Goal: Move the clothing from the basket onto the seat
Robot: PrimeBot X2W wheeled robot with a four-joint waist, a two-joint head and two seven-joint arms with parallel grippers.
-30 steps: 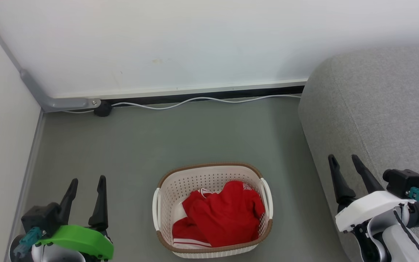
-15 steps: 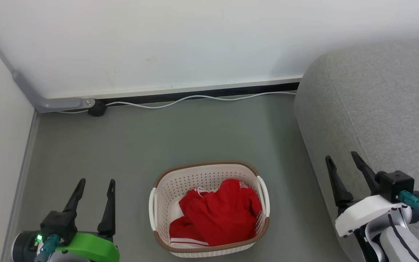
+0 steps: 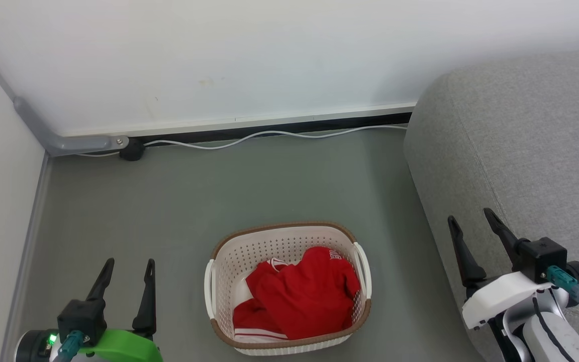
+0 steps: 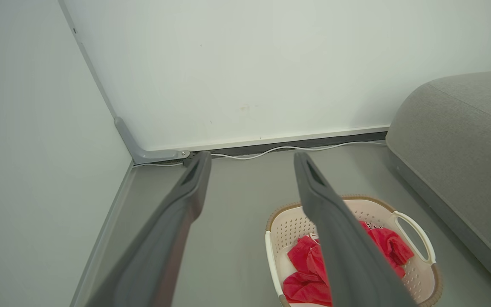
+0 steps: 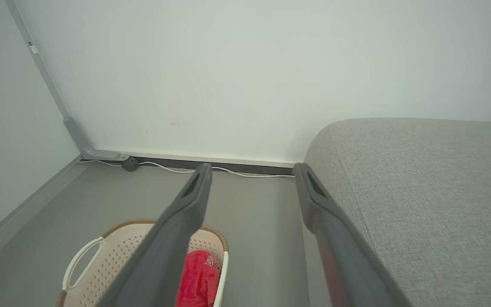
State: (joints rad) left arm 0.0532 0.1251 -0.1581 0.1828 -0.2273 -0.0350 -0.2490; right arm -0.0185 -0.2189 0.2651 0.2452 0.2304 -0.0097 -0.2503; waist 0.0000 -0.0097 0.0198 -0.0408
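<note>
Only the view shifted and both grippers turned slightly: left gripper (image 3: pixel 130 261) and right gripper (image 3: pixel 469 215) stay wide, empty; red clothing (image 3: pixel 302 296) unmoved in laundry basket (image 3: pixel 279 227), transfer to sofa (image 3: pixel 520 151) not begun.

white cable (image 3: pixel 269 136), grey floor (image 3: pixel 179 201), white wall (image 3: pixel 219 50)

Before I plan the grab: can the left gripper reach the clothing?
Probably yes: the left gripper is open, the clothing lies uncovered in the open-topped basket to its right, and nothing stands between them.
</note>
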